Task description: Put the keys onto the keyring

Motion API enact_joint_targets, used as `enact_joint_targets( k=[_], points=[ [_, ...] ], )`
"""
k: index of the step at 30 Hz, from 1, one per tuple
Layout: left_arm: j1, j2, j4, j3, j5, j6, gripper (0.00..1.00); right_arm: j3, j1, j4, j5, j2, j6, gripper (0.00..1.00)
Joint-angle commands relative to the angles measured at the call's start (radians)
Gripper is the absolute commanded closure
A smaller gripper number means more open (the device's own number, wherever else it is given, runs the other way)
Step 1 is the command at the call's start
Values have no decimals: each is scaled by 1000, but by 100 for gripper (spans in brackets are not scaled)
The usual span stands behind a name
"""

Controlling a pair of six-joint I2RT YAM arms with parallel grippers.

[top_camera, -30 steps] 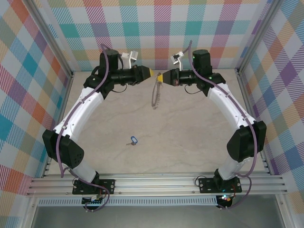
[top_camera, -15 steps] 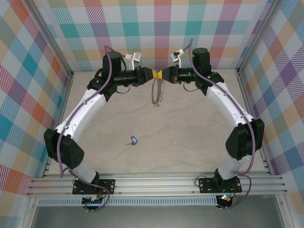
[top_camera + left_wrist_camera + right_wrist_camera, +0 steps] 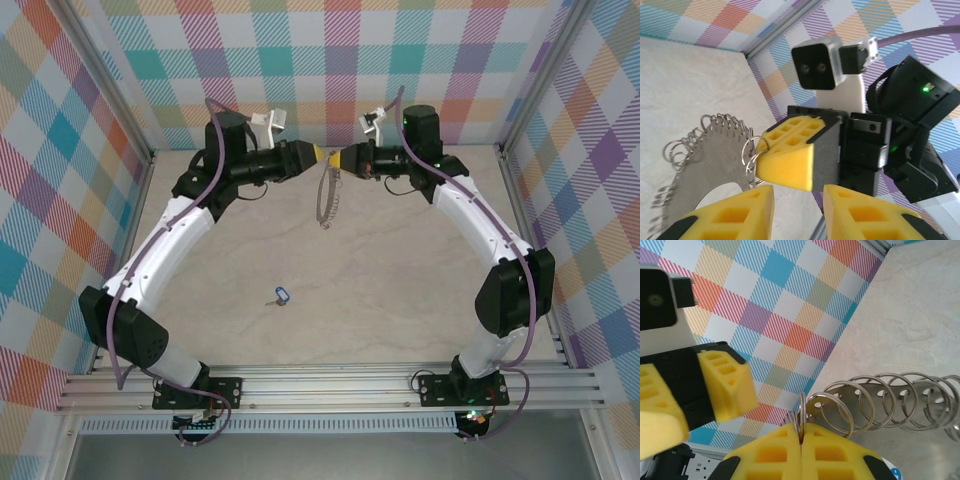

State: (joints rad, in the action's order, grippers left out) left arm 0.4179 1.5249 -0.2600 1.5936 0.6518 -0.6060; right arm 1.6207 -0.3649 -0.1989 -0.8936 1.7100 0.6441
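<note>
The keyring [image 3: 324,198], a grey metal hoop fringed with small loops, hangs edge-on above the far middle of the table. My right gripper [image 3: 338,160] is shut on one of its small loops, which is pinched between the pads [image 3: 801,432]; more loops [image 3: 880,392] fan out to the right. My left gripper [image 3: 317,153] faces it from the left, a short gap away. Its jaws [image 3: 797,196] are open with nothing between them, just beside the right gripper's fingers [image 3: 790,160] and the hoop [image 3: 705,162]. The key [image 3: 281,296] with its blue tag lies on the table, nearer the front.
Plaid walls [image 3: 330,70] close in the table at the back and both sides, near both wrists. An aluminium rail [image 3: 330,385] runs along the front edge by the arm bases.
Half a second ago the two grippers' tips met at the ring; since then the left gripper has drawn back to the left and opened a little. The keyring still hangs from the right gripper.
</note>
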Motion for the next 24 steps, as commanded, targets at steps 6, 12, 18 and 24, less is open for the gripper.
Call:
enact_joint_targets(
  k=[6,12,18,24],
  points=[
    [11,-17,36,-21,-22,-2,68,6,3,81,-26,-49,44,100],
    [12,-9,66,-30,-6,-20,68,14,3,117,-42,-49,79,100],
    [13,4,82,-27,12,-34,68,19,3,144,-52,-46,104,100],
    [16,11,88,-27,13,-40,68,24,2,164,-63,-44,121,100]
  ],
)
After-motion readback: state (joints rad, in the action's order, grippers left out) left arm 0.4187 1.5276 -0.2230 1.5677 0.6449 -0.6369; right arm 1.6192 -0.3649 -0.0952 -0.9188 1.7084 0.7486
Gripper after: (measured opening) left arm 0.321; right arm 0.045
